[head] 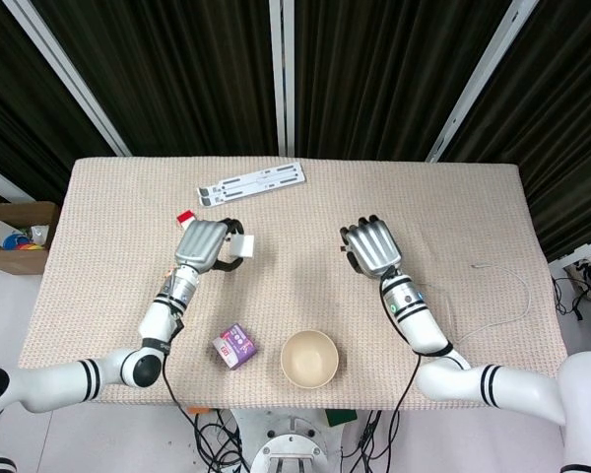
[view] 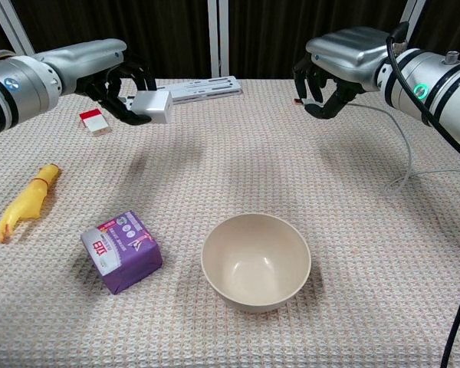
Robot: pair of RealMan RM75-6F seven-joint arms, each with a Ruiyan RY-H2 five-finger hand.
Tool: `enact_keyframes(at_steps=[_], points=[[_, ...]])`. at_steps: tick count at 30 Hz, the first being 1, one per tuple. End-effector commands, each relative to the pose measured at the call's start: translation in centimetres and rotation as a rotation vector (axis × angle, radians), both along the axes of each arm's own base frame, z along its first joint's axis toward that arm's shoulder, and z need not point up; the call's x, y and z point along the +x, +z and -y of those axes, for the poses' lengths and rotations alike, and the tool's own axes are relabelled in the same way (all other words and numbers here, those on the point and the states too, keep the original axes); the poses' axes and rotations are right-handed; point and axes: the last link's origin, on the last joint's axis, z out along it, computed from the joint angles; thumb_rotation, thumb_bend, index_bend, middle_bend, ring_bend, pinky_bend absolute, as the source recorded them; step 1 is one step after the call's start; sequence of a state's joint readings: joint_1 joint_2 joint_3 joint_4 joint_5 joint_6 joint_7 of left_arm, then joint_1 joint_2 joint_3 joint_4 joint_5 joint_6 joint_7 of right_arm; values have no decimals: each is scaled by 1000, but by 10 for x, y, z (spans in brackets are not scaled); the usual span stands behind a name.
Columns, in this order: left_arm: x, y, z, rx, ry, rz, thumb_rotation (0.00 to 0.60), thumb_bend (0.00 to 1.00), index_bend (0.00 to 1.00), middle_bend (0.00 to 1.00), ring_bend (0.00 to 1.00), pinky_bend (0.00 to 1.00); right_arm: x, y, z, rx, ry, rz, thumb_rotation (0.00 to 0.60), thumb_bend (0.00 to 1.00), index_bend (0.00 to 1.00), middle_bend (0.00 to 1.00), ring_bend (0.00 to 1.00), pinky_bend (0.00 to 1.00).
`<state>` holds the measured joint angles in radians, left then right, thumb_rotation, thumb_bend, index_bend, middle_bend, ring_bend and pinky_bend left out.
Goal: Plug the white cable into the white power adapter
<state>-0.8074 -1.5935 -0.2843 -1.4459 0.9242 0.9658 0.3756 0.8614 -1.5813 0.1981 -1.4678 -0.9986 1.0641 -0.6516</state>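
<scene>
Hiding cable plug [view: 298, 99]: right robot hand [view: 327, 75].

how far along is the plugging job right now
Both pickups look done: the left hand holds the white power adapter above the table, and the right hand grips the white cable end. Left: bringing the two together, since they are far apart and not yet joined.

A white power adapter [view: 154, 106] is being held by grey fingers [view: 124, 90]; a purple packet [view: 121, 251], cream bowl [view: 256, 261] and yellow toy [view: 27, 202] are being shown on beige woven cloth [view: 215, 169]
</scene>
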Motion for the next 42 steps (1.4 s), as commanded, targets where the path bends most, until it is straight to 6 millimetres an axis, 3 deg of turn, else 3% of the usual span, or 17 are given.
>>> enact_keyframes(at_steps=[1, 15, 27, 42], points=[[5, 2, -5, -7, 12, 9, 557, 223, 599, 531, 726, 969, 11, 2, -5, -28, 16, -1, 600, 681, 661, 587, 388, 430], [25, 6, -19, -58, 89, 65, 557, 223, 599, 533, 726, 969, 51, -25, -4, -49, 0, -33, 600, 695, 679, 591, 409, 460], [41, 5, -15, -64, 60, 58, 554, 223, 599, 536, 726, 970, 87, -43, 9, -32, -10, -19, 600, 731, 695, 591, 427, 480], [51, 5, -14, -49, 42, 30, 551, 224, 599, 536, 726, 970, 106, -53, 10, -23, -19, -3, 600, 732, 709, 591, 434, 486]])
